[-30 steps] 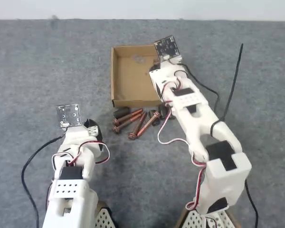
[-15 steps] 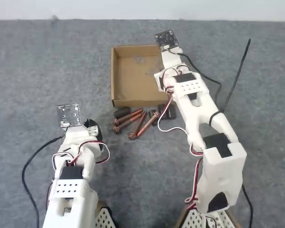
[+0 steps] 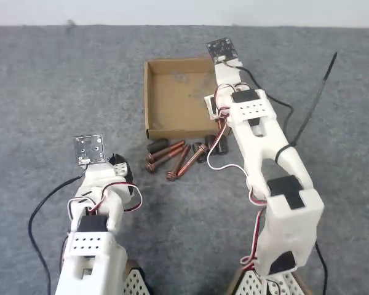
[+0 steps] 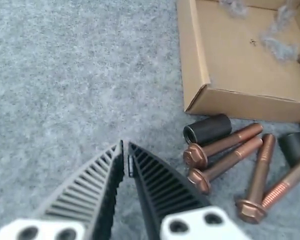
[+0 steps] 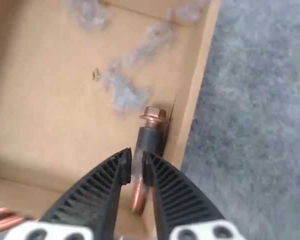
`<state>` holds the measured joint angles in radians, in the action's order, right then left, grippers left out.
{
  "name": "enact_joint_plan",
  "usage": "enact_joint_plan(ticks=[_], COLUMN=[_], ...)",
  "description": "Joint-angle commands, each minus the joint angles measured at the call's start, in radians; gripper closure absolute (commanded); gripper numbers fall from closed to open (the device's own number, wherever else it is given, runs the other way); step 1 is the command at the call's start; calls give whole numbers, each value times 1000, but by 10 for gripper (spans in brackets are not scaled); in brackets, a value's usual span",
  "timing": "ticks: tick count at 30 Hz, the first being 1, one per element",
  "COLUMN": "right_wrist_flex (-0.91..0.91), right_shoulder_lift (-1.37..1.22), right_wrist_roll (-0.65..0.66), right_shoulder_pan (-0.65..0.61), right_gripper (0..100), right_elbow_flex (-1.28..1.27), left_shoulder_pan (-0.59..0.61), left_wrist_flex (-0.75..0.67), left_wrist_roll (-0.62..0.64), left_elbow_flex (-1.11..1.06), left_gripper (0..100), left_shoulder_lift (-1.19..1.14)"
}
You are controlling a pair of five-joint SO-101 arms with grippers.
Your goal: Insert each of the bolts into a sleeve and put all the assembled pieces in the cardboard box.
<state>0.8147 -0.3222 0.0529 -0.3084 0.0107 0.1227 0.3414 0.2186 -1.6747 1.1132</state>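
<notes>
The cardboard box (image 3: 146,98) lies at the table's back centre. An assembled piece, a copper bolt (image 5: 154,114) in a dark sleeve (image 5: 150,140), rests inside the box (image 5: 55,100) against its right wall. My right gripper (image 5: 136,157) is closing just over the bolt's shaft end. The right arm (image 3: 240,110) hangs over that wall. Several loose bolts (image 3: 172,157) and dark sleeves (image 3: 157,146) lie in front of the box. My left gripper (image 4: 126,150), shut and holding nothing, sits low over the carpet, short of a sleeve (image 4: 207,129) and the bolts (image 4: 230,162).
Grey carpet covers the table, with open room to the left and in front of the bolts. Bits of fluff (image 5: 125,95) lie on the box floor. A black cable (image 3: 307,110) runs to the right of the right arm.
The right arm has swung to the right and a little toward the front, still at the box's right wall. The left arm has kept still.
</notes>
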Motion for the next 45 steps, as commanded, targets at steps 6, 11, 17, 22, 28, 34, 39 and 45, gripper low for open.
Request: enact_joint_plan(ticks=[6, 11, 17, 22, 28, 34, 39, 45], right_wrist_flex=[338, 559, 670, 522, 483, 470, 429, 410], right_shoulder_lift=[259, 334, 326, 246, 208, 205, 196, 133], right_wrist_roll=[-198, -224, -226, -224, -222, -212, -210, -212], right_shoulder_pan=[5, 10, 15, 7, 12, 12, 10, -5], right_gripper=[992, 992, 992, 992, 992, 991, 906, 845], right_elbow_flex=[54, 54, 12, -106, -127, -123, -118, -110], left_shoulder_pan=[-5, -5, -5, -5, -9, -43, -43, -43], left_wrist_flex=[-2, -2, -2, -2, -2, -2, -55, -55], left_wrist_roll=[-9, -9, -9, -9, -9, -11, -11, -11], left_elbow_flex=[39, 38, 38, 36, 28, 18, -5, -5], left_gripper=[988, 988, 988, 988, 988, 988, 988, 988], left_shoulder_lift=[20, 20, 20, 20, 20, 20, 20, 20])
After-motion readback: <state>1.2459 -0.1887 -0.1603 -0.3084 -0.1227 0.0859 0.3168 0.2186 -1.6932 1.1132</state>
